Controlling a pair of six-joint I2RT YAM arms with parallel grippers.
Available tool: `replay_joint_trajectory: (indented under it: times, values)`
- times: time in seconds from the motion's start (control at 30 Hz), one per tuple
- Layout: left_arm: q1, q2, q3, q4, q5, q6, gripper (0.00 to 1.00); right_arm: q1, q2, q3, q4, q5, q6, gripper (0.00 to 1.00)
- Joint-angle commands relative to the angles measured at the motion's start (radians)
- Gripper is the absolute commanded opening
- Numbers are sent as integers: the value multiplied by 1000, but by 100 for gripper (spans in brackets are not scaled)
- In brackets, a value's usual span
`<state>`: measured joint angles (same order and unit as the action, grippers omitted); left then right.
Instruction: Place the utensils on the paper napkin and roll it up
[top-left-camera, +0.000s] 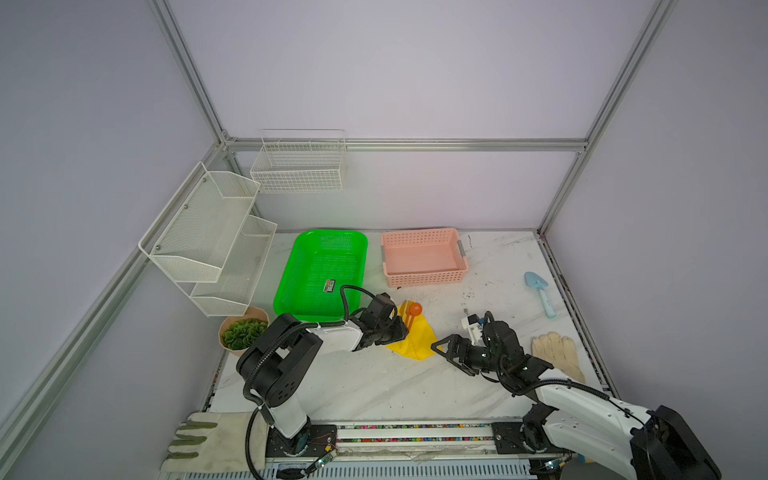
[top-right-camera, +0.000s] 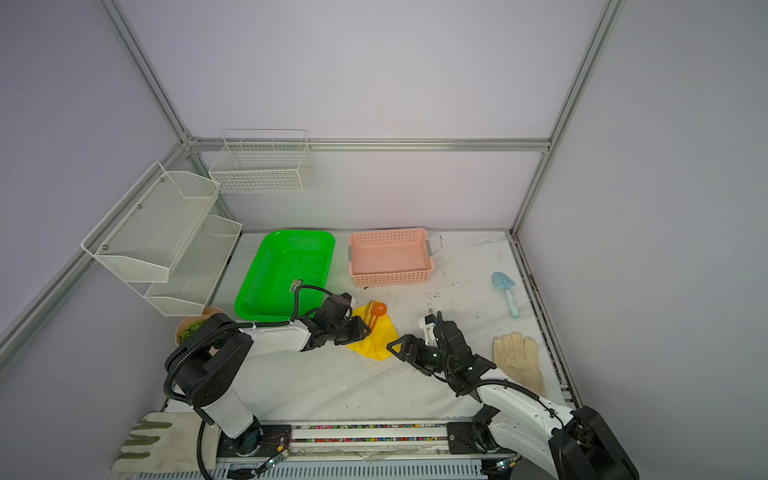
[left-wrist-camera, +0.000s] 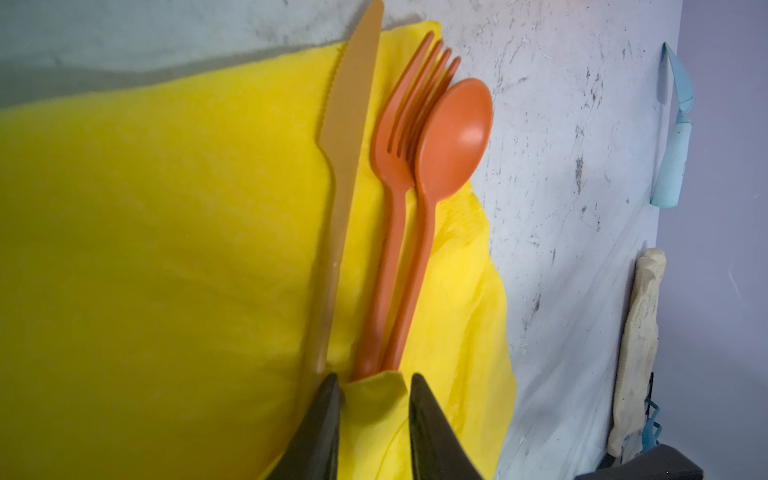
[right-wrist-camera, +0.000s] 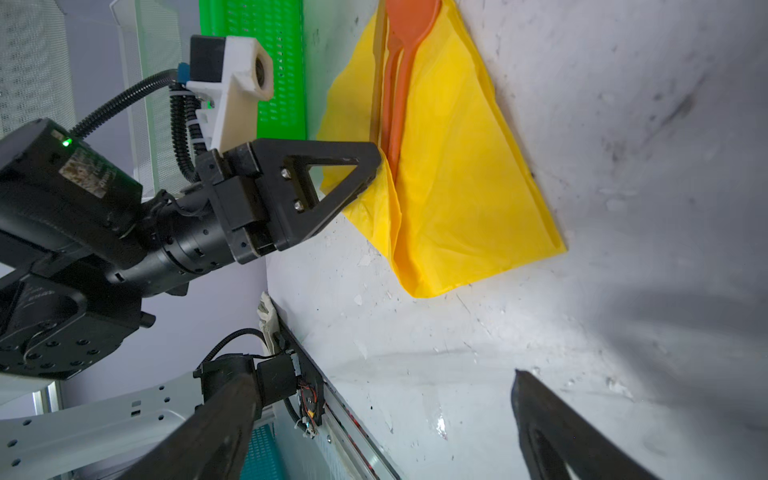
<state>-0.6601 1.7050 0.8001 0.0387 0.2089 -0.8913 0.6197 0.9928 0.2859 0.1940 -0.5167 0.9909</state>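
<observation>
The yellow paper napkin (top-left-camera: 415, 343) (top-right-camera: 376, 345) lies crumpled on the table in both top views, with one flap folded over. On it lie the utensils side by side: an orange spoon (left-wrist-camera: 453, 137), an orange fork (left-wrist-camera: 397, 141) and a tan knife (left-wrist-camera: 349, 124). My left gripper (left-wrist-camera: 376, 386) (top-left-camera: 400, 331) is shut on a fold of the napkin (left-wrist-camera: 166, 249) that covers the ends of the handles. My right gripper (top-left-camera: 448, 353) (right-wrist-camera: 382, 374) stands wide open just right of the napkin (right-wrist-camera: 457, 187), holding nothing.
A green basket (top-left-camera: 291, 286) and a pink basket (top-left-camera: 424, 279) stand behind the napkin. A light-blue trowel (top-left-camera: 540, 291) and a beige glove (top-left-camera: 557, 353) lie at the right edge. A potted plant (top-left-camera: 243, 332) and white wire shelves (top-left-camera: 208, 237) are at the left.
</observation>
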Motion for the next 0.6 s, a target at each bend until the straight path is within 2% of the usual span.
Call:
replay_joint_trajectory:
  times: [0.0,0.23,0.57]
  values:
    - [10,-4,-40,-19,-5,32,30,46,42,-5,114,61,125,97]
    - [10,-11,-55,-5,-5,26,29,131,123,10,167,181,215,97]
    - [10,-3,-61,12,4,23,29,187,191,3,222,266,310,98]
